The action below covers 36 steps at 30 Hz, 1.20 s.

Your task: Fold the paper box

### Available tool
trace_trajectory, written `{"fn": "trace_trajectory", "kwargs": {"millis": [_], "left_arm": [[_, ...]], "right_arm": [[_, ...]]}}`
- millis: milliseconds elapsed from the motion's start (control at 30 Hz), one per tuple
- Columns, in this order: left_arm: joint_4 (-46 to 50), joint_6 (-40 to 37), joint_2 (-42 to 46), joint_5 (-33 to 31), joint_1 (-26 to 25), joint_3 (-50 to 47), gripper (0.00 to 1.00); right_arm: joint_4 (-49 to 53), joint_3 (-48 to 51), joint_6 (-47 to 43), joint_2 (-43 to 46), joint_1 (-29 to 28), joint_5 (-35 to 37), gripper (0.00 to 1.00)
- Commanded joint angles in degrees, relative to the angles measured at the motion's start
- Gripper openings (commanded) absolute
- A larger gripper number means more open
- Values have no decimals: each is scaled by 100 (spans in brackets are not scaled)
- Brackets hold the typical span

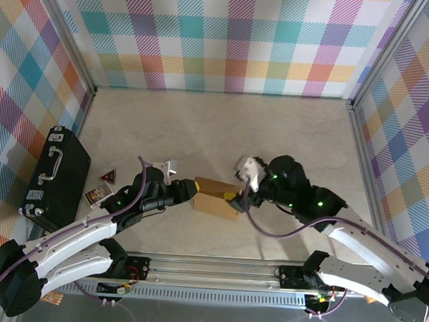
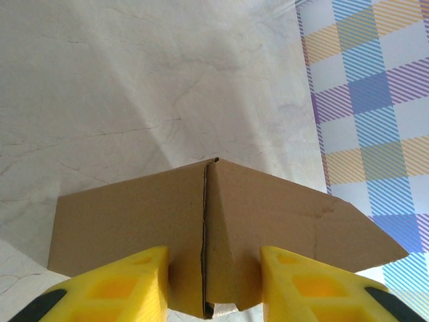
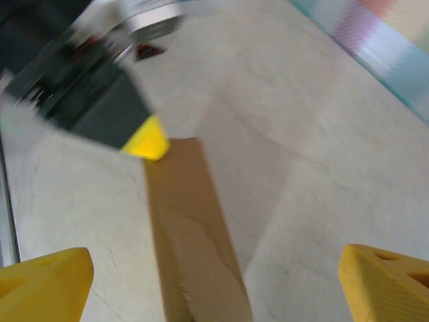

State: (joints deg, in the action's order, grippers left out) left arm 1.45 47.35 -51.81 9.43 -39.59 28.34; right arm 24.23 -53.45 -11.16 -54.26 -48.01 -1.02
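Left wrist cam has the left claw [image 2: 213,256] pinching the paper box [image 2: 120,221]; top cam has the right claw [image 3: 214,258] spread wide at its other end.

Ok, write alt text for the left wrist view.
A folded brown paper box fills the gap between the left gripper's yellow fingers. Behind it, a pale marbled table and, at right, a plaid wall.

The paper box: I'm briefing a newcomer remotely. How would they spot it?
On the pale marble-look table, look midway along, just beyond the front metal rail. The brown corrugated cardboard box is held above the table there by the left gripper; unlike the black hard case at far left, it is small, plain and has no handle.
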Motion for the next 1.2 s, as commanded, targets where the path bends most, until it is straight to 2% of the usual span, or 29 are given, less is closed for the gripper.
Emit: {"fn": "trace_trajectory", "kwargs": {"millis": [0, 100, 200, 467, 633, 933, 1167], "left_arm": [[1050, -15, -120, -258, 46, -170, 37], [1056, -41, -155, -299, 44, -149, 37], [1076, -85, -223, -301, 46, -103, 37], [1162, -204, -326, -274, 14, -6, 37], [1199, -217, -324, -319, 11, -12, 37], [1130, -204, -331, -328, -2, -124, 37], [982, -165, -418, -324, -7, -212, 37]], "right_arm": [[653, 11, 3200, 120, 627, -79, 91], [337, 655, 4720, 349, 1271, -1080, 87], [-383, 1158, 5530, 394, 1531, -1726, 83], [-531, 1069, 5732, -167, 1531, -2455, 84], [-554, 1304, 5889, -306, 1544, -2638, 74], [-1126, 2425, 6171, -283, 1667, -2728, 58], [-1627, 3024, 6228, -604, 1902, -2766, 53]]}}
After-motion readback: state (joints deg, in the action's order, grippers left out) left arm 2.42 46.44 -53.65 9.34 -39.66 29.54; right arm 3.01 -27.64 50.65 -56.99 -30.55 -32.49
